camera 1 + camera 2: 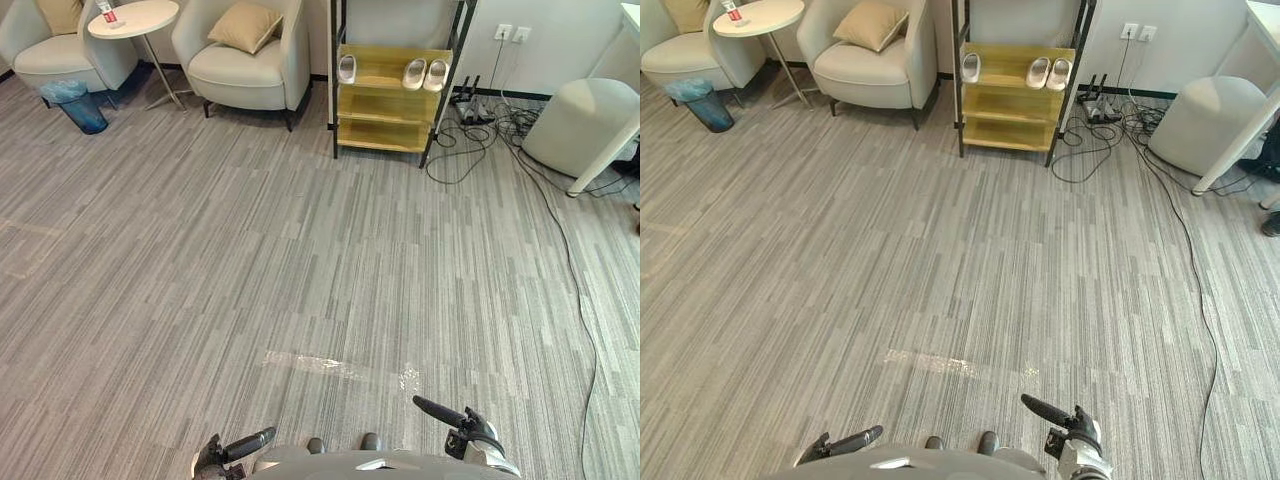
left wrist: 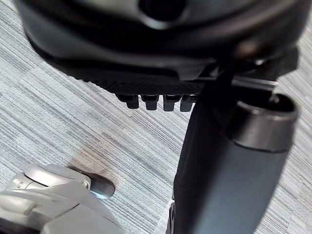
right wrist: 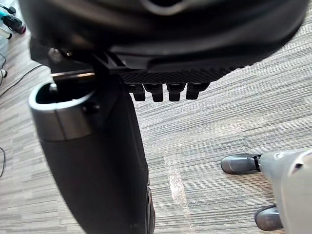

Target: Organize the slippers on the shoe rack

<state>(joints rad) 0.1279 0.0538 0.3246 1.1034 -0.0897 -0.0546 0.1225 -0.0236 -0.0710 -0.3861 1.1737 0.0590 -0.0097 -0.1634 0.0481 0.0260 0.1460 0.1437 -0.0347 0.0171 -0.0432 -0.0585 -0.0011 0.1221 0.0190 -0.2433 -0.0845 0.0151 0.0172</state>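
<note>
Three slippers (image 1: 414, 74) sit on the shoe rack's (image 1: 385, 105) upper shelf, long axes front-to-back. My left hand (image 1: 240, 445) and right hand (image 1: 445, 413) hang relaxed and empty, well short of the rack. I judge the right nearer.

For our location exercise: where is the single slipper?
In the left eye view, the single slipper lies left on the shoe rack's top wooden shelf, apart from the pair.

Shoe rack's (image 1: 385, 136) top shelf holds one slipper (image 1: 347, 68) and a pair (image 1: 414, 74).
</note>
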